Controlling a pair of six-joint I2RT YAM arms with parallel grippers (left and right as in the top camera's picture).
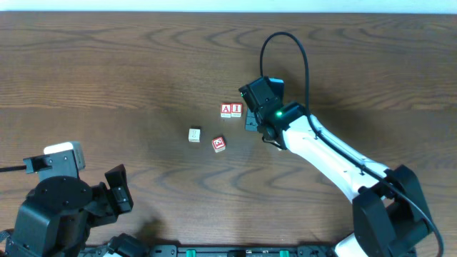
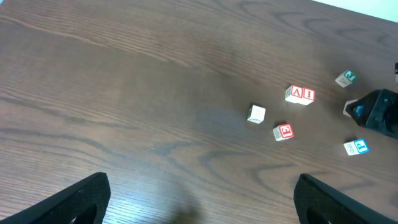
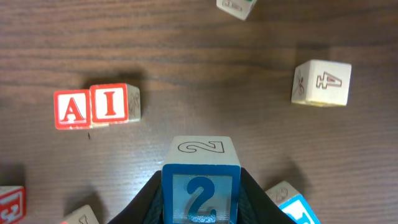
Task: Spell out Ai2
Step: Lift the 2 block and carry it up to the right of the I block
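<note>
**Right gripper** (image 3: 200, 202): fingers clenched on the 2 block (image 3: 200, 190), one against each side face. The blue numeral faces the wrist camera.

**A block** (image 3: 72, 109), **I block** (image 3: 112, 104): touching side by side on the table (image 3: 186, 50), ahead of the fingers and off to their left, apart from the held block. The vacant spot beside the I lies ahead of the fingers, slightly left.

**4 block** (image 3: 321, 82): ahead and to the right of the fingers, clear of the likely path.

**Left gripper** (image 2: 202, 186): fingers spread, grasping nothing. All blocks lie well ahead of it.

**Hazards, as judged:**
- The finger on the I side must fit between the 2 and the I, so a close approach could shove the I and break the pair.
- Letting go too far out would leave a gap in the word.
- A twisted wrist would set the numeral askew, or facing a different way from the letters.
</note>
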